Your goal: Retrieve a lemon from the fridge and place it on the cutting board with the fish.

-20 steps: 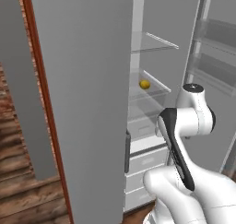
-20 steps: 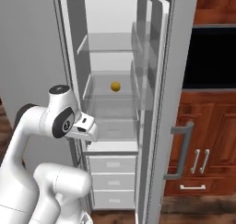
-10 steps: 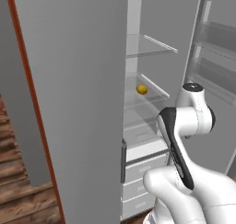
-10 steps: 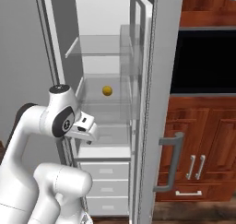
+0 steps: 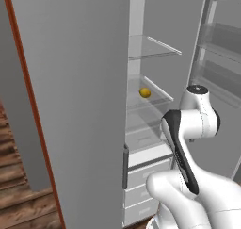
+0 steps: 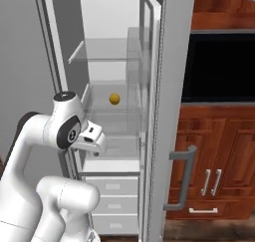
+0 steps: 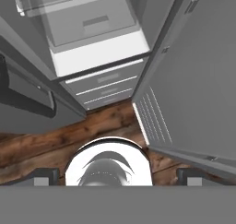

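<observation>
Even flat light, sharp, soft shadows

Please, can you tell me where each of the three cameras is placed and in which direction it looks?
Left base view: behind the arm on its left, facing the open fridge; the lemon lies on a glass shelf; the white arm rises at lower right.
Right base view: behind on the right, facing the same fridge and lemon; the arm rises at lower left.
Hand view: on the hand, looking down at the fridge drawers and wooden floor; open finger tips at the bottom.
Both base views share the fridge, lemon and arm.
</observation>
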